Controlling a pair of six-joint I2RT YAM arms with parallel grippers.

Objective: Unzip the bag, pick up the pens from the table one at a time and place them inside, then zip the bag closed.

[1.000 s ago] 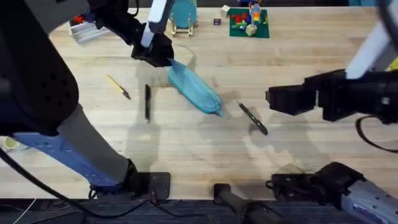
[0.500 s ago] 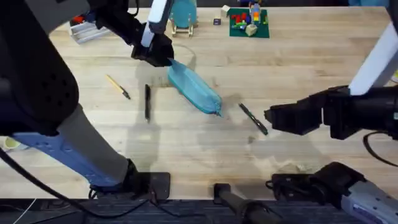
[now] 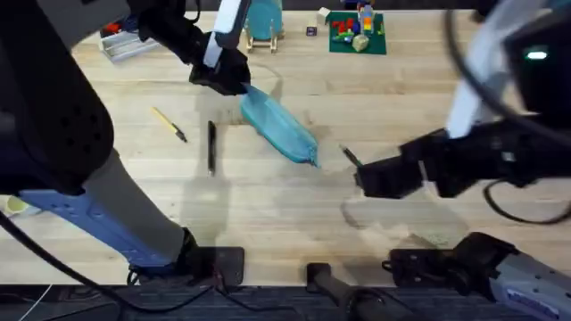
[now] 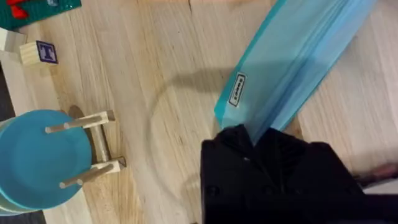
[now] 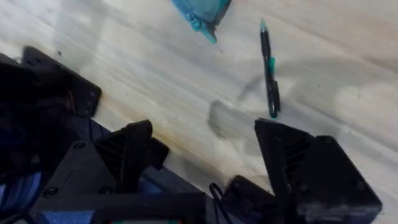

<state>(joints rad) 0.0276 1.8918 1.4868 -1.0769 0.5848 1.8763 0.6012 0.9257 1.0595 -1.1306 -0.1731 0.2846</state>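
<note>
Three pens on the table (image 3: 268, 205) in overhead: two pens (image 3: 211, 145) left of the bag (image 3: 281, 129), other pen (image 3: 350, 157) right of it, partly under right gripper (image 3: 364, 178); left gripper (image 3: 227, 80) clamped on bag's far end; left wrist: black fingers (image 4: 273, 168) pinching bag (image 4: 292, 62) corner, blue disc (image 4: 34, 158) nearby; right wrist: right gripper (image 5: 205, 162) jaws spread wide, empty, pen (image 5: 269, 71) just beyond, bag tip (image 5: 202, 12) further off

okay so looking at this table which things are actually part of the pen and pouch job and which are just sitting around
Part of the job:
- bag, held at one end by the left gripper
- pen by the right gripper
- second pen
- yellow pen
- right gripper, open

Just lying about:
- teal disc on a wooden stand
- lettered block
- green mat with toys
</note>
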